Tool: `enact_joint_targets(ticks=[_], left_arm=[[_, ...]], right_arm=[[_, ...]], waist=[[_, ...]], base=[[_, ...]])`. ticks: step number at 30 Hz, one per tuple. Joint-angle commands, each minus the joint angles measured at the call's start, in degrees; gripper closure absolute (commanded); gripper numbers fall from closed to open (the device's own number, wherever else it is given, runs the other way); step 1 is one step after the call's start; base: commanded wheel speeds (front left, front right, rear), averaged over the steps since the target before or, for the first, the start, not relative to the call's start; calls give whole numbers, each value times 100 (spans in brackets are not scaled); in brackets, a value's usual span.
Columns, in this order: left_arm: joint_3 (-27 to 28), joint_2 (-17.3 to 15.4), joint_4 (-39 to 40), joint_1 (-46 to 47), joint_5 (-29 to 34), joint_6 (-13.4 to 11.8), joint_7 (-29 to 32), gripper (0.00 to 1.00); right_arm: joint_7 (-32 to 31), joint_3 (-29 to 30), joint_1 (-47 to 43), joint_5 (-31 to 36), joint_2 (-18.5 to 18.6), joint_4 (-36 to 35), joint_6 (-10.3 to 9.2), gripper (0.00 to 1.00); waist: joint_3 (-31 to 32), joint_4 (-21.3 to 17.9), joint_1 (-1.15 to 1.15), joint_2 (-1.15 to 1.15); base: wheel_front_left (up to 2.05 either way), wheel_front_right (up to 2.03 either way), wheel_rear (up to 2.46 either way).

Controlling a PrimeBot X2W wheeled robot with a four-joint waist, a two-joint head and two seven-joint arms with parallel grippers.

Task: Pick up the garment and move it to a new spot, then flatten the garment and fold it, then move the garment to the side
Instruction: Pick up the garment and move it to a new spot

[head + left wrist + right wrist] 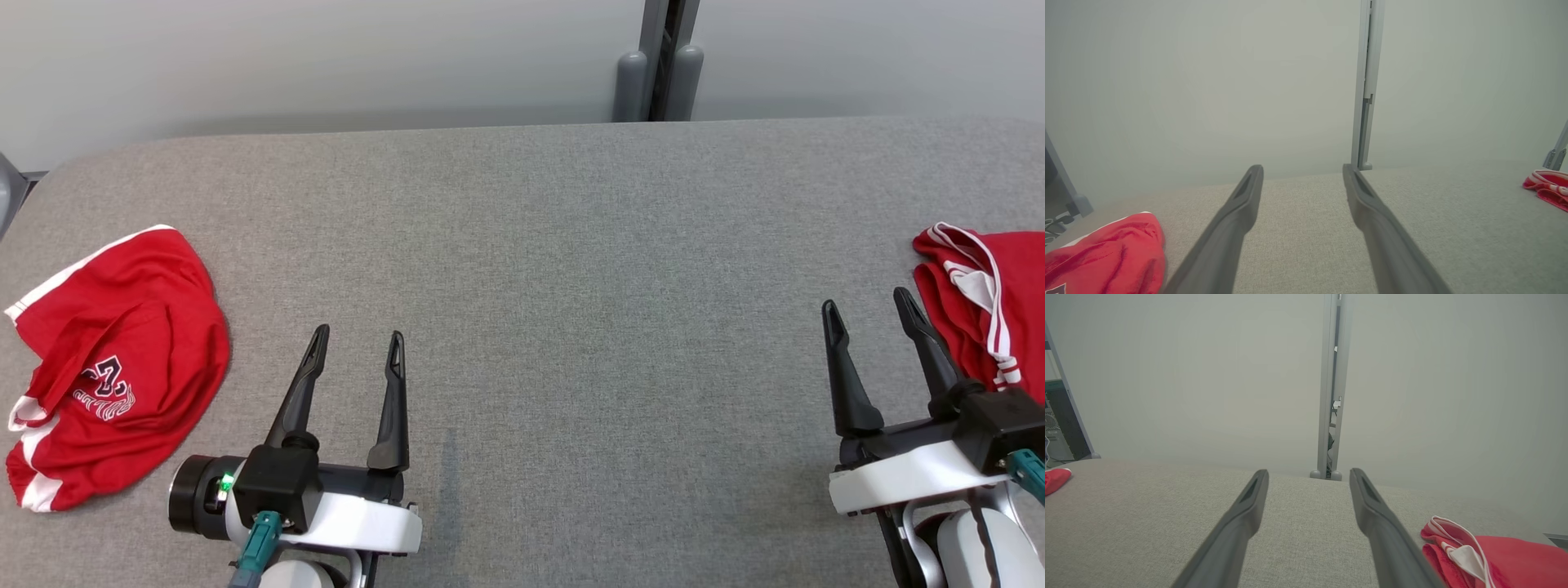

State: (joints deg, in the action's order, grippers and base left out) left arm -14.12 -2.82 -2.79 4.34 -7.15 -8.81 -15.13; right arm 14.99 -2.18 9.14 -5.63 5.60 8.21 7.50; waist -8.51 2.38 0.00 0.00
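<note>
A red garment (114,359) with white trim and dark lettering lies bunched at the table's left side, also low left in the left wrist view (1106,257). A second red garment (988,302) with white stripes lies folded at the right edge, seen low right in the right wrist view (1486,559). My left gripper (359,339) is open just right of the left garment, nothing between its fingers. My right gripper (868,298) is open too, its right finger close beside the right garment. Both hover over bare grey cloth.
The grey fabric-covered table (555,269) stretches wide between the two garments. A pale wall runs behind its far edge, with a grey upright post (660,61) at the middle. The table's left corner is rounded.
</note>
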Motion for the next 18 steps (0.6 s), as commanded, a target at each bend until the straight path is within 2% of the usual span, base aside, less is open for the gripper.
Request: enact_joint_targets(ticks=[1,7,18], left_arm=[[19,-19,-3,43,9,15,0,0],[-78,-20,-24,127,-21,40,0,0],[-76,-18,-77,165,-14,-9,0,0]], right_arm=[[25,26,47,-53,10,-23,-2,0],[25,74,-32,-84,-12,-72,-2,0],[26,-221,74,-135,-14,-129,-2,0]], waist=[[-8,-3,0,0],[-43,151,0,0],[-247,1166,0,0]], base=[[0,0,0],[0,0,0],[0,0,0]])
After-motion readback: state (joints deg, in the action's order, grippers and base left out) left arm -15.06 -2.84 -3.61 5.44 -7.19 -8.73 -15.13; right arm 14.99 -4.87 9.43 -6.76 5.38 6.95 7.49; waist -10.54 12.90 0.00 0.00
